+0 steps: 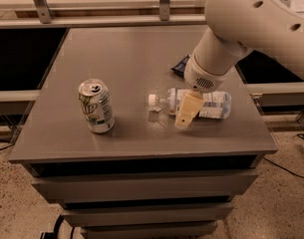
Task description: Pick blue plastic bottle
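The blue plastic bottle (214,104) lies on its side on the right half of the grey table (116,49). It is clear and bluish, with a white-and-blue label and its white cap pointing left toward the can. My gripper (187,111) hangs from the white arm and points down. It sits over the neck end of the bottle, just right of the cap, and hides part of the body. The bottle rests on the table.
A green-and-white soda can (96,106) stands upright on the left of the table. A small dark blue packet (180,65) lies behind the arm, mostly hidden. The table's front edge runs just below the bottle. Metal rails stand behind the table.
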